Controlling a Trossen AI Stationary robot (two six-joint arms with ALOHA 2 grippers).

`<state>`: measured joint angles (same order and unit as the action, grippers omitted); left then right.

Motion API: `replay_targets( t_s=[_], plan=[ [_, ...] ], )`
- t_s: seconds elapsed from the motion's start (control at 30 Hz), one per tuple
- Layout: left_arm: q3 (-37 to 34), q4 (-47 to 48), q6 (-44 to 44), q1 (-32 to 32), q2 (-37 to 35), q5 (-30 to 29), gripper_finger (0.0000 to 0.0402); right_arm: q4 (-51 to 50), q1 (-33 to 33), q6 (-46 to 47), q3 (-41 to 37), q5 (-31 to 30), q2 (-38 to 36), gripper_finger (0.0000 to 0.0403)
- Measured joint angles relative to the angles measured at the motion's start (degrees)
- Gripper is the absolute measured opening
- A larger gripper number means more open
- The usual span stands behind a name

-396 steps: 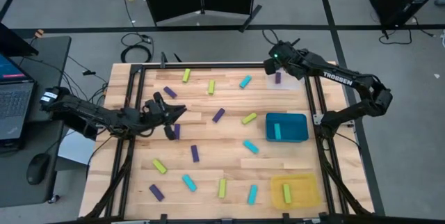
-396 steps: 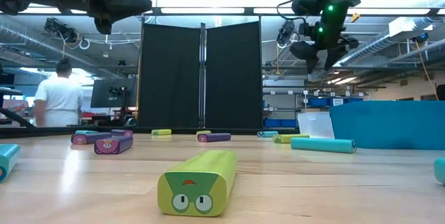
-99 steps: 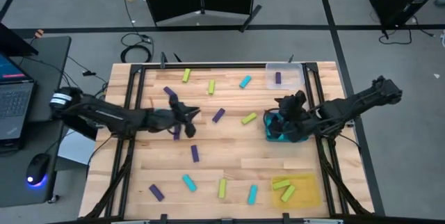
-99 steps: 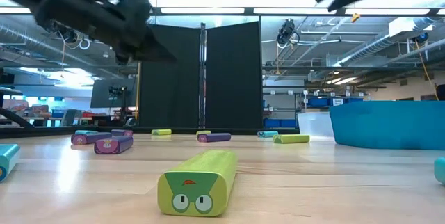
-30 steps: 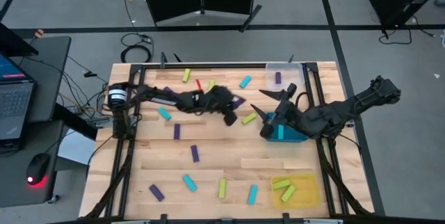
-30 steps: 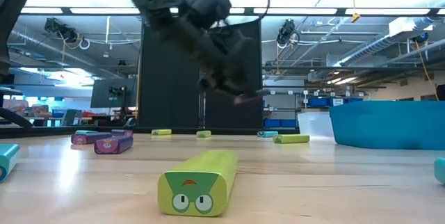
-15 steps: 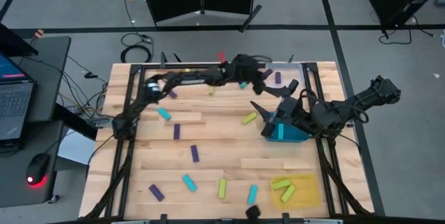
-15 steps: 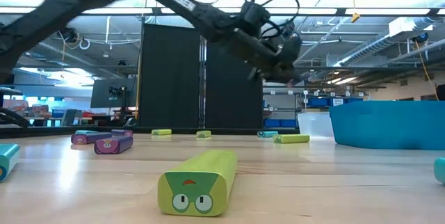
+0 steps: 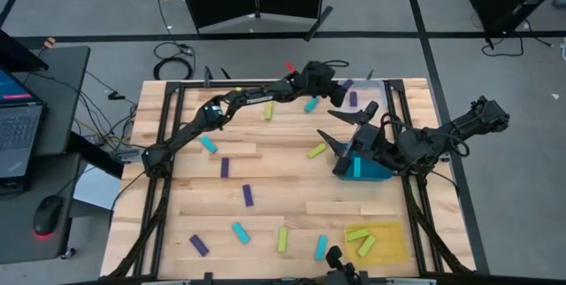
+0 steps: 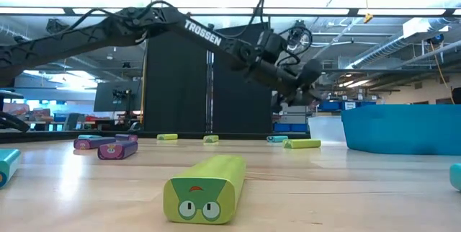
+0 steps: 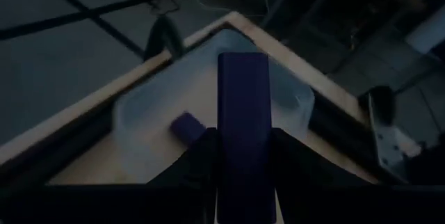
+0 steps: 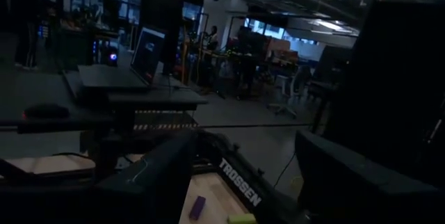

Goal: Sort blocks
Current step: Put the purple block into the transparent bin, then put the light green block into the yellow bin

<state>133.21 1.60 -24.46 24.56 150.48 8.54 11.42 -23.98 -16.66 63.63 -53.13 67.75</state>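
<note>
The left arm stretches far across the table (image 9: 265, 192). Its left gripper (image 9: 339, 88) is squeezing a dark purple block (image 11: 243, 123) and holds it in the air, just beside the clear tray (image 9: 367, 105) at the far corner. One purple block (image 9: 353, 99) already lies in that tray. Other blocks (image 9: 240, 232) are spread over the wood. The right gripper (image 9: 334, 126) has its fingers wide apart, holding nothing, tipped up above the teal tray (image 9: 371, 170).

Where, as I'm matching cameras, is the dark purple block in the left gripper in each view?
High: dark purple block, far edge, beside the clear plastic tray.
Low: hidden in the left gripper.
Left wrist: centre, in front of the tray.
Right wrist: not seen.
Shared landmark: the tray.
</note>
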Motion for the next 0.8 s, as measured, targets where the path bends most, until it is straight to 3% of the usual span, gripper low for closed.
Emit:
replay_targets(
  t_s=[0.13, 0.53, 0.8],
  plan=[
    [0.48, -3.67, -2.84, -0.04, -0.14, 0.87, 0.0106, 0.31, 0.50, 0.00, 0.01, 0.74, 0.00, 0.0262],
    [0.44, -6.18, -4.36, -0.28, -0.14, 1.39, 0.0176, 0.52, 0.54, 0.12, 0.01, 0.83, 0.00, 0.0257],
    [0.39, -5.95, -1.20, 0.41, -1.31, 10.29, 0.0197, -0.24, 0.06, 0.19, 0.01, 0.83, 0.00, 0.0254]
  ],
)
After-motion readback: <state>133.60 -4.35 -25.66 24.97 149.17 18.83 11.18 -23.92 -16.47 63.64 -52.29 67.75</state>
